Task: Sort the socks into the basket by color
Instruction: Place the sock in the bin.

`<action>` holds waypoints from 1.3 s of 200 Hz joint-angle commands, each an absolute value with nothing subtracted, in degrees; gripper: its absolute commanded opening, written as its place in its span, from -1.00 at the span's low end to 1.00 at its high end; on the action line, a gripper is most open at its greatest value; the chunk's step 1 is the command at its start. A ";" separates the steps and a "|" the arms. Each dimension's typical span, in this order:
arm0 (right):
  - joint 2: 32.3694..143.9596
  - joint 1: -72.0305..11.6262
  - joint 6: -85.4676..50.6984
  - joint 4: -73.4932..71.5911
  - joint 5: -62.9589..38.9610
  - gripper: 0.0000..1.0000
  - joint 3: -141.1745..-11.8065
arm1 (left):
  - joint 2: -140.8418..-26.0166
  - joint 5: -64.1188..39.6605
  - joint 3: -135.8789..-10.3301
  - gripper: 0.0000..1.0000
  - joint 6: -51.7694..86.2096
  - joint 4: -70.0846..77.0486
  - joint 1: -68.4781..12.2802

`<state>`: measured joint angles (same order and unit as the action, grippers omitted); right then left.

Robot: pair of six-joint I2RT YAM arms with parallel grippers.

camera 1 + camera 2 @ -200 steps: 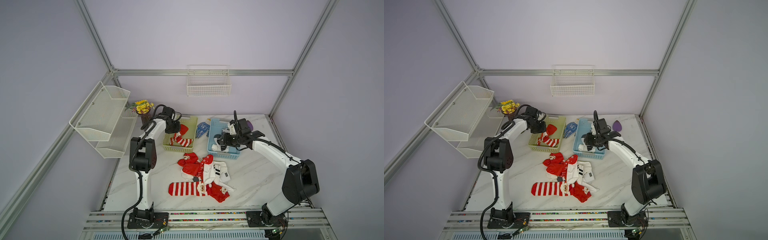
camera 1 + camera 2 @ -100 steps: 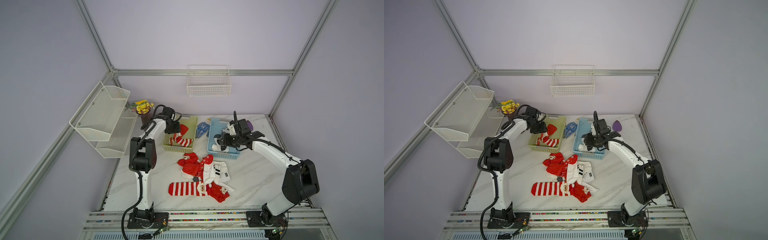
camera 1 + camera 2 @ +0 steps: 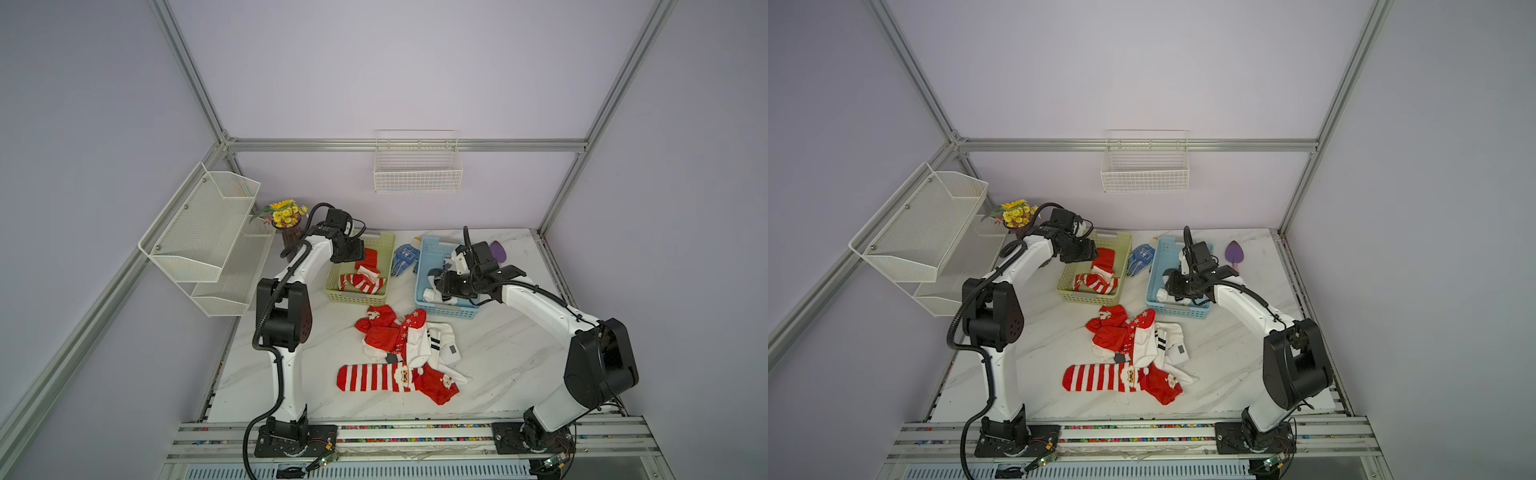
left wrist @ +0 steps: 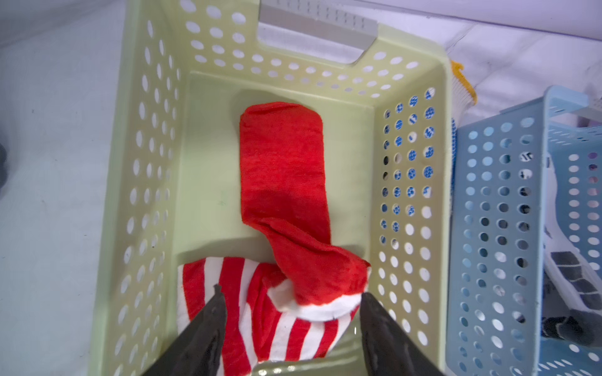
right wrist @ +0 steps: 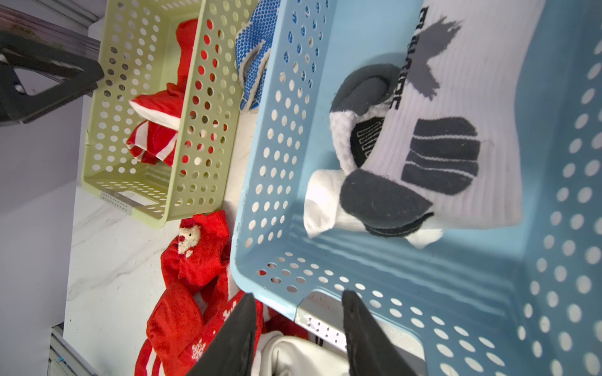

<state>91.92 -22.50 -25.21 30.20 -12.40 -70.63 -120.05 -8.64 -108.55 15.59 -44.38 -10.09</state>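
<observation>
Two red socks (image 4: pixel 283 182) lie in the green basket (image 3: pixel 357 297), one plain-toed across a red-and-white striped one (image 4: pixel 234 312). My left gripper (image 4: pixel 291 293) hangs open just above them, its fingers spread to either side of the white cuff. White socks (image 5: pixel 456 114) with dark grey patches lie in the blue basket (image 3: pixel 444 311). Over that basket's near rim (image 5: pixel 283 302), my right gripper (image 5: pixel 298 298) is open and holds nothing. On the table in front is a pile of red and white socks (image 3: pixel 399 345) and a long striped sock (image 3: pixel 370 377).
Blue dotted gloves (image 3: pixel 405 259) lie between the two baskets. A purple object (image 3: pixel 497 250) sits to the right of the blue basket. A flower vase (image 3: pixel 286 216) and a white mesh shelf (image 3: pixel 199 241) stand at the back left, and a wire basket (image 3: pixel 417 174) hangs on the back wall.
My left gripper's jaws have spread apart and let go of the red sock, which now lies in the green basket. The right arm has stayed put.
</observation>
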 commanded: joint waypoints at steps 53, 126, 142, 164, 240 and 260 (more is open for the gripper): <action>84.80 -28.43 -27.97 33.49 -7.72 -0.06 -68.00 | -110.30 -8.83 -105.95 0.39 16.19 -44.16 -10.90; 79.71 -40.60 -34.23 41.44 -0.34 -0.06 -64.12 | -102.82 -8.19 -100.45 0.39 15.52 -44.11 -11.18; 79.31 -43.11 -36.16 42.42 0.40 -0.06 -63.13 | -101.49 -7.72 -98.71 0.39 15.02 -44.07 -11.25; 79.62 -46.67 -38.69 43.45 1.19 -0.06 -62.58 | -99.79 -7.55 -96.19 0.39 14.85 -43.68 -11.26; 83.73 -50.81 -41.92 43.18 1.75 -0.06 -60.29 | -93.75 -8.56 -85.07 0.42 14.89 -37.15 -11.25; 84.96 -50.80 -41.92 43.07 2.19 -0.08 -60.40 | -92.79 -8.62 -83.56 0.42 14.43 -36.17 -11.19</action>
